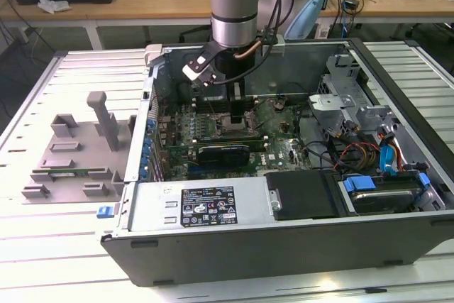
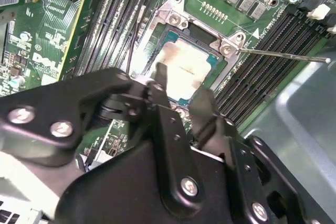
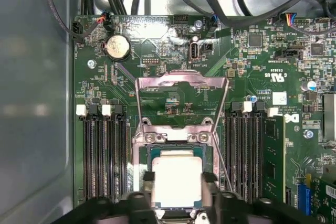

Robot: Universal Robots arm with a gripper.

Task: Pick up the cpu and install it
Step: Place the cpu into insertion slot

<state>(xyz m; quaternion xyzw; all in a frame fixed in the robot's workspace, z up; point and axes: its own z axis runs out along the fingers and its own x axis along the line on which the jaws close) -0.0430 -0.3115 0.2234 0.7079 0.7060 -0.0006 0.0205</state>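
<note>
your arm (image 1: 237, 5) is reaching straight down into an open computer case (image 1: 234, 246) that is lying on its side on a slatted table (image 1: 42, 267). the gripper (image 1: 238, 120) is hanging low inside the case, just over the green motherboard (image 1: 280, 148), near the middle of the board.

in both wrist views the cpu (image 3: 176, 174) is lying flat in the socket (image 3: 173, 136), with its silvery top facing up and a thin dark rim showing around it. the gripper is straddling the cpu, right at two opposite edges of it. you cannot tell whether it is clamping the chip or standing free of it.

the socket's metal cover (image 3: 181, 80) is standing open, tipped back away from the cpu. black memory slots (image 3: 102, 150) are running along both sides of the socket, and the thin latch lever (image 2: 283, 55) is sticking out over one bank of them. a round coin battery (image 3: 118, 46) is sitting on the board beyond the open cover, and dark cables (image 3: 220, 3) are looping past the board's far edge.

on the exterior view's left, a grey holder (image 1: 78, 147) is resting on the table beside the case, with a green memory stick (image 1: 71, 172) lying in it. on the exterior view's right, coloured wires (image 1: 362, 152) are bunching inside that end of the case.
</note>
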